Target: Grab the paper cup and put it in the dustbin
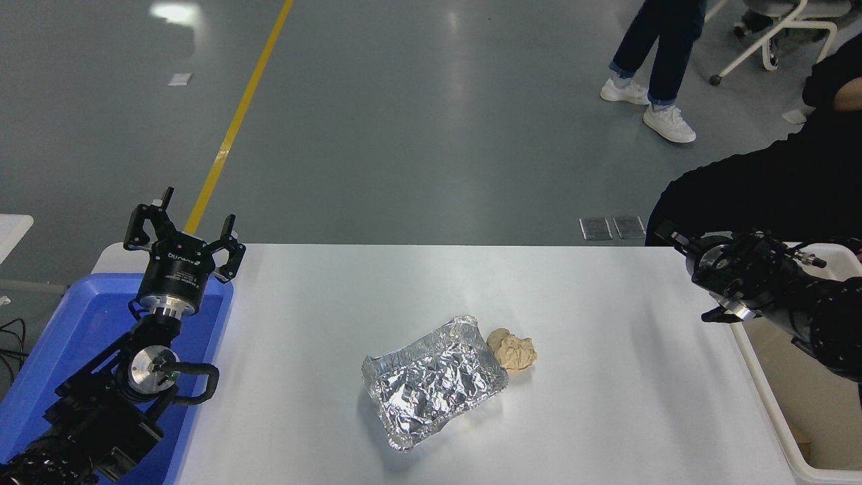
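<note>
1. The right claw (688, 279) hangs over the counter's (606, 377) far right corner, just beside the dustbin's (761, 384) near wall; two finger tips show wide apart, with nothing between them.
2. The right arm reaches in from the right edge, crossing above the dustbin's open top.
3. The dustbin, an off-white tub, stands against the counter's right end; a small tan scrap lies in its near corner. The paper cup cannot be made out anywhere.
4. Mid-counter, a crumpled foil tray (434, 380) lies with a tan paper ball (513, 350) touching its far right corner.
5. The left claw (183, 232) is parked at lower left above a blue bin (40, 377), fingers spread and empty.
6. Beyond the counter, a person (656, 60) in dark trousers and white shoes walks the grey floor; another in black sits at far right.
</note>
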Robot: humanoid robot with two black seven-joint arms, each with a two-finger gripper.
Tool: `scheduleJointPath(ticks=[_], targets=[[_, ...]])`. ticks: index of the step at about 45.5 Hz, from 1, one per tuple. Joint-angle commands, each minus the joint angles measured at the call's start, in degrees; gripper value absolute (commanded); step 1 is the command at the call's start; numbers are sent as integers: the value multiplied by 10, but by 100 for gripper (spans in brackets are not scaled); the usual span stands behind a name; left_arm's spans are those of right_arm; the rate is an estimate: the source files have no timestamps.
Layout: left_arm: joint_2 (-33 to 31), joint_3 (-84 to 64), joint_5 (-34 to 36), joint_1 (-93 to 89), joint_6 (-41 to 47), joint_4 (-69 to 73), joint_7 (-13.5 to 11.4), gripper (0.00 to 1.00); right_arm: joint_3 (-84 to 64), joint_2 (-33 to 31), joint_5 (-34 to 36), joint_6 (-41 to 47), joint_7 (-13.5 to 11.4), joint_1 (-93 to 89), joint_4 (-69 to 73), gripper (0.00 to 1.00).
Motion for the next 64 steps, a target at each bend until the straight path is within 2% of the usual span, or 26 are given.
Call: scheduleJointPath(ticks=[1, 14, 23, 38, 46, 53, 64], targets=[[0, 0, 0, 0, 0, 0, 0, 98, -36, 27, 0, 73, 0, 153, 126, 100], [0, 0, 0, 0, 0, 1, 0, 98, -77, -9, -2, 341, -1, 343, 216, 100], [0, -1, 0, 1, 0, 1, 0, 98, -79, -31, -8, 431, -1, 440, 281, 100], [0, -1, 0, 1, 1, 1, -1, 98, -79, -58, -39, 512, -1, 571, 404, 100], [0, -1, 0, 1, 1, 1, 0, 98, -91, -73, -77, 513, -3, 603, 409, 100], [0, -1, 0, 1, 1, 1, 0, 98, -121, -73, -158, 513, -12, 623, 409, 100], [0, -1, 0, 1, 1, 1, -1, 98, -111, -76, -163, 513, -11, 626, 414, 100]])
